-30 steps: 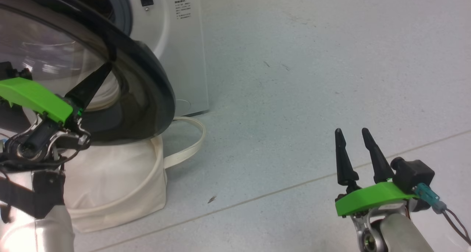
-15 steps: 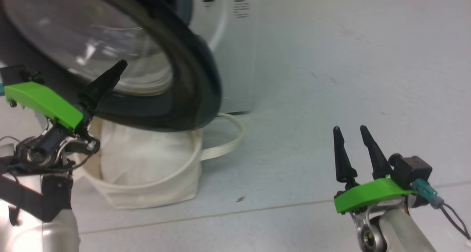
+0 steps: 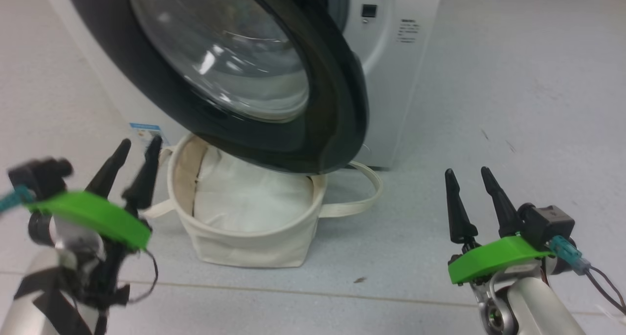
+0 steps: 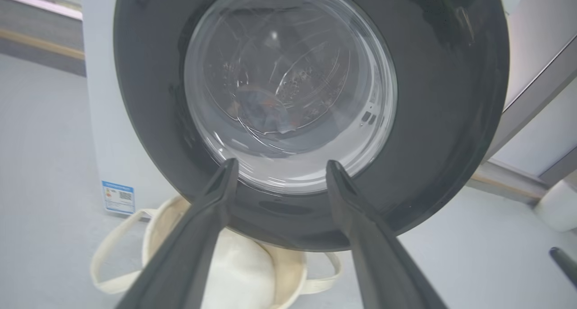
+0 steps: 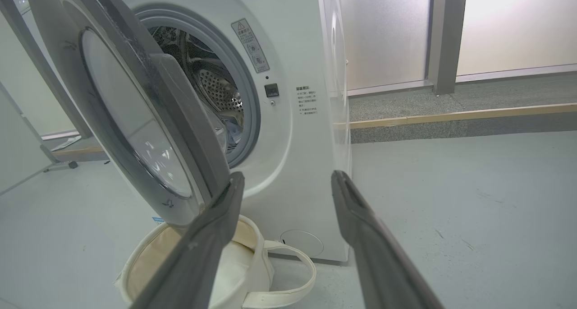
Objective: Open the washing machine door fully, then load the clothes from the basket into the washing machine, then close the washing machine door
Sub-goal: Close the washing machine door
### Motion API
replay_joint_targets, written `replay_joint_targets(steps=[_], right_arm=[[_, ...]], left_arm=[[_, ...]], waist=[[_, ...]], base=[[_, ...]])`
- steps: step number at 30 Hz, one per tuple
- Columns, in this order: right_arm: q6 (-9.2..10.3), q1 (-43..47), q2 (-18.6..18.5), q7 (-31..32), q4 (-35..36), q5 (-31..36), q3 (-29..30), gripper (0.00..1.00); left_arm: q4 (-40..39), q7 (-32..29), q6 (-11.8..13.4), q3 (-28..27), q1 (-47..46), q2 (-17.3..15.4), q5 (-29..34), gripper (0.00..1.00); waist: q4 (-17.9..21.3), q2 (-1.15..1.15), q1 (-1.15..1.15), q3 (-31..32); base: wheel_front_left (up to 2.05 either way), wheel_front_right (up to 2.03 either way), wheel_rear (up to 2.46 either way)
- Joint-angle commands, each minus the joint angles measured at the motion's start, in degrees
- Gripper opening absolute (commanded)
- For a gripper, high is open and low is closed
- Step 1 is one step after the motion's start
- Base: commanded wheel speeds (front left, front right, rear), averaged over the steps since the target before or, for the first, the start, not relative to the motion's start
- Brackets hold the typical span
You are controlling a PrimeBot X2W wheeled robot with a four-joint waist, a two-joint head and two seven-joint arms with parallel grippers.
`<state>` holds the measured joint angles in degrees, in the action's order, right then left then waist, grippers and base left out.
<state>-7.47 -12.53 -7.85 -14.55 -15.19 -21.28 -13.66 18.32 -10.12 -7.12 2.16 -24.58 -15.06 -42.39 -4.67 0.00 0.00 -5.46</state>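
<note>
Nearest, my left gripper (image 3: 141, 141) hangs low at the left, jaws spread wide and empty. My right gripper (image 3: 466, 170) waits low at the right, equally wide, holding nothing. Between them on the floor sits the basket (image 3: 244, 251), with white padding (image 3: 254, 203) inside and its loop handles flopped outward. Above its far rim the washing machine door (image 3: 342, 105) stands part-way open, its black rim overhanging the basket without visibly touching it. Beyond, in the right wrist view, the washing machine (image 5: 288, 133) gapes. A scrap of bluish fabric, likely the clothes (image 5: 232, 125), lies in the steel drum (image 5: 212, 85). By my reading, loading is over and closing the door is the step in hand. The next move calls for a flat, steady push on the door's outer face, swinging it toward the gasket until it latches, fingers kept out of the closing gap.
</note>
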Motion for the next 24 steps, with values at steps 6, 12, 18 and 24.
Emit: replay_joint_targets(steps=[6,12,18,24], right_arm=[[-0.02,-0.3,-1.1,-0.4,1.4,-0.8,-1.6,1.00],[-0.02,0.2,-1.7,-0.4,1.4,-1.1,-2.1,1.00],[-0.02,1.1,-2.1,-0.4,1.3,-1.3,-2.2,1.00],[-0.02,1.4,-2.1,-0.4,1.5,-1.4,-2.3,1.00]], left_arm=[[4.7,21.1,-0.4,5.8,1.4,-5.6,8.3,1.00],[9.8,25.0,-0.4,7.5,1.5,-5.7,12.1,1.00],[8.8,25.1,-0.4,3.1,3.2,-4.6,15.0,1.00],[7.5,25.1,-0.4,1.0,5.0,-4.8,16.1,1.00]], waist=[[-2.6,0.00,0.00,2.0],[-2.7,0.00,0.00,2.7],[-1.9,0.00,0.00,3.5],[-1.1,0.00,0.00,3.8]], base=[[0.00,0.00,0.00],[0.00,0.00,0.00],[0.00,0.00,0.00],[0.00,0.00,0.00]])
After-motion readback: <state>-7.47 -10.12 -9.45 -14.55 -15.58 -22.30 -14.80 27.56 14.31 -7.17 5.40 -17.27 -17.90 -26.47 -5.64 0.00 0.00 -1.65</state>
